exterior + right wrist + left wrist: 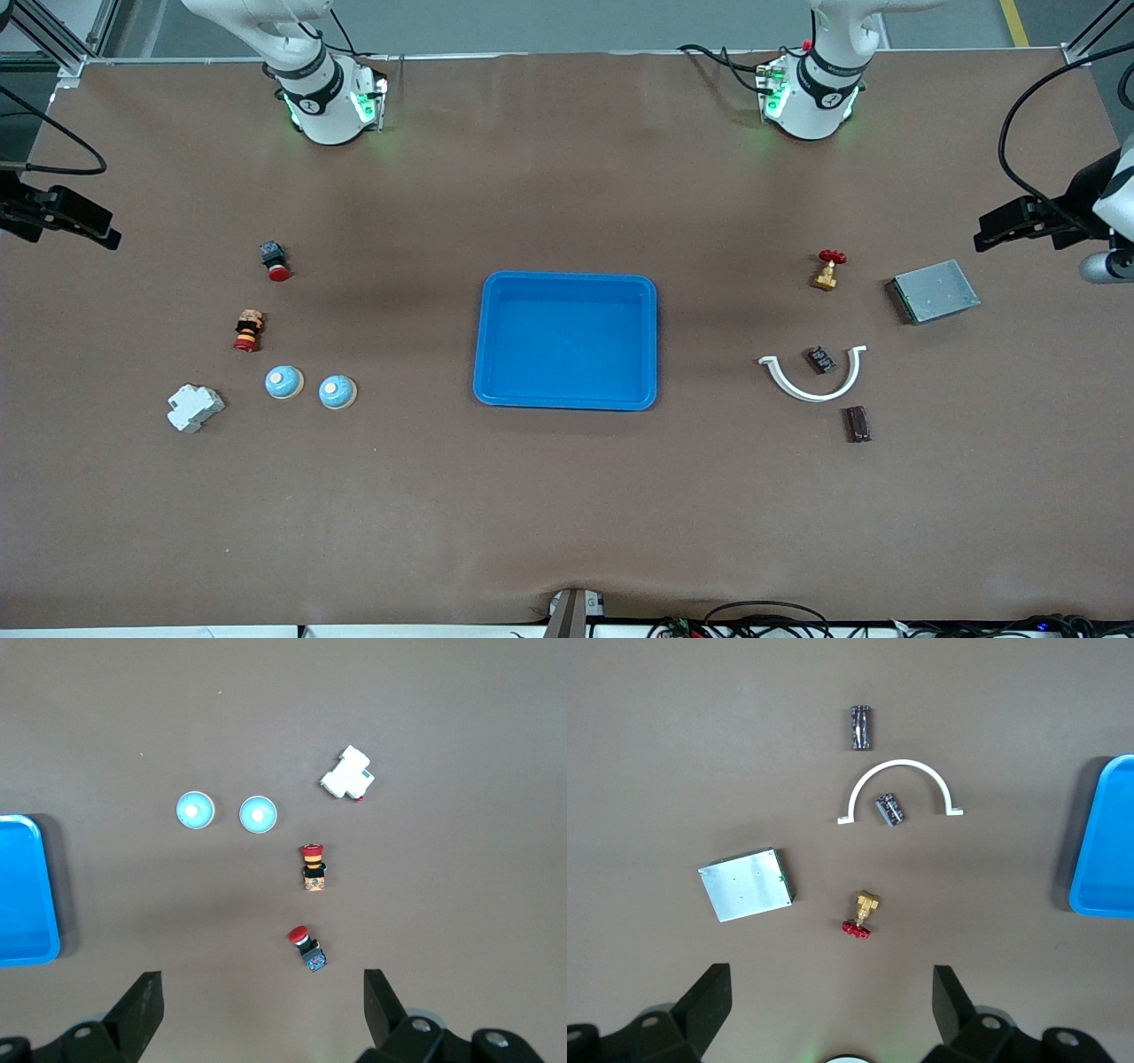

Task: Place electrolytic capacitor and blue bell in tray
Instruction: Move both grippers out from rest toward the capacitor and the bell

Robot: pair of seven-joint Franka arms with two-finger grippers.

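Centrally, blue tray (pixel 567 397) empty, two blue bells (pixel 284 382) toward the right arm's end, two capacitors (pixel 857 424) by a white arc (pixel 812 388) toward the left arm's end, left gripper (pixel 831 1010) and right gripper (pixel 263 1010) both waiting high, jaws spread, holding nothing.

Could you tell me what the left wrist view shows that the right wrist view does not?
Only the left wrist view shows two dark capacitors, the white arch bracket, the grey metal box and the red-handled brass valve.

Only the right wrist view shows two blue bells, the white breaker and two red-capped push buttons.

Both show a part of the blue tray and that arm's own open jaws, the left gripper and the right gripper, high over the table.
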